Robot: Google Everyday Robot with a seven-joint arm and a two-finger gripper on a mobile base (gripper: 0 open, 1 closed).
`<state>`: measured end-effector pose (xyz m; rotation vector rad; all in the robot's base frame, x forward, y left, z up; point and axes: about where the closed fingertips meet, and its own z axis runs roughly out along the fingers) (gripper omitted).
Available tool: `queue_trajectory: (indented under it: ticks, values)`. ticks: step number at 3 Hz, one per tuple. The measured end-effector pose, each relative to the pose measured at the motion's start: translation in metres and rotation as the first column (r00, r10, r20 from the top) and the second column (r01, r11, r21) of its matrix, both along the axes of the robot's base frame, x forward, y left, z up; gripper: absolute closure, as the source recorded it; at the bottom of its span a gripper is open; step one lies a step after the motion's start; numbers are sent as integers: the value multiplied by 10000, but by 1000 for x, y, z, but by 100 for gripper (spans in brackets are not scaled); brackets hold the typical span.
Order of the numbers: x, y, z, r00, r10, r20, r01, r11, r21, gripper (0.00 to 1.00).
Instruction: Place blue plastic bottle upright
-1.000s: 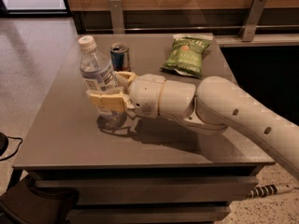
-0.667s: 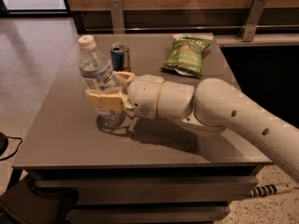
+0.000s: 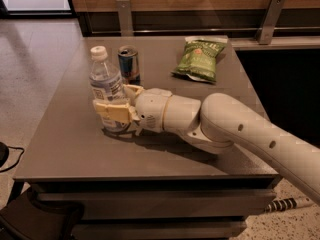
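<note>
While tool (image 3: pixel 111 100) clasps bottle (image 3: pixel 104 77), axis vertical — cap up

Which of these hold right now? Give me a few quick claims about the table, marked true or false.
1. The bottle stands upright on the table. True.
2. The gripper is closed on the can. False: it grips the bottle low on its body, and the can stands free just behind.
3. The bottle has no cap. False: a white cap is on it.
4. The green chip bag lies at the far side of the table, apart from the gripper. True.
5. The can lies on its side. False: it stands upright.
</note>
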<state>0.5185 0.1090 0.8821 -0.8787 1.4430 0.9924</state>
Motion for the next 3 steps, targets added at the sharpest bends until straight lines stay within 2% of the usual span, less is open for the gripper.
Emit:
queue_trajectory:
  ticks: [1, 2, 3]
  values:
    - [0, 0, -7, 9996, -156, -223, 158, 9998, 95, 100]
    - [0, 0, -3, 9996, -156, -223, 158, 9998, 95, 100]
    - [0, 0, -3, 9996, -157, -222, 159, 9998, 95, 96]
